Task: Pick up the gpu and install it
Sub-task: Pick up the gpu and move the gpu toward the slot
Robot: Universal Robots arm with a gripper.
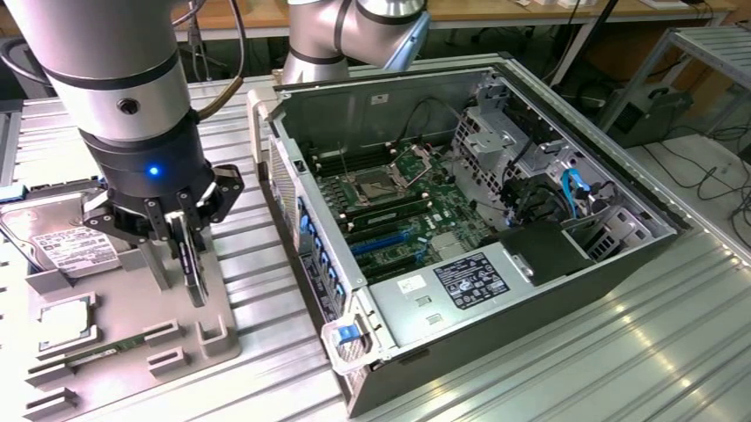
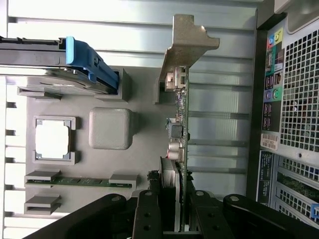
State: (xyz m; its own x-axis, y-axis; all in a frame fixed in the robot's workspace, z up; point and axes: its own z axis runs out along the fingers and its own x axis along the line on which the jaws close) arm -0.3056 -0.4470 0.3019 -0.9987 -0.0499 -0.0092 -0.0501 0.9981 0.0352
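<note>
wrist view: black two-finger gripper [image 2: 180, 201] sits closest, jaws pressed on both faces of the gpu [image 2: 182, 124], a thin green circuit card seen edge-on. its silver metal end bracket [image 2: 188, 42] reaches out well beyond the fingers. the card sits in or just above its slot in the flat grey parts holder [image 2: 142, 149]; cannot tell which. also on the holder: a silver hard drive with a blue plastic tab [image 2: 87, 59], a square silver processor chip [image 2: 52, 139] and a narrow green memory stick [image 2: 79, 181], all apart from the card. the silver-grey perforated rear panel of the computer case [image 2: 294, 99] is near, on the card's other side.

exterior view: gripper [image 1: 185, 230] hangs over the holder [image 1: 123, 303] with the gpu [image 1: 193, 268] upright between its jaws. the open grey computer case [image 1: 388, 105] lies on the ribbed metal table [image 1: 610, 352], green motherboard [image 1: 405, 198] facing up.

judgement: the pick needs a straight pull along the slot walls, card kept upright with no twist; the overhanging bracket end could lever in the grip.

room: the case wall is close on the exterior view's right and the hard drive is on its left, with a narrow strip of table between holder and case. above the holder is free.
</note>
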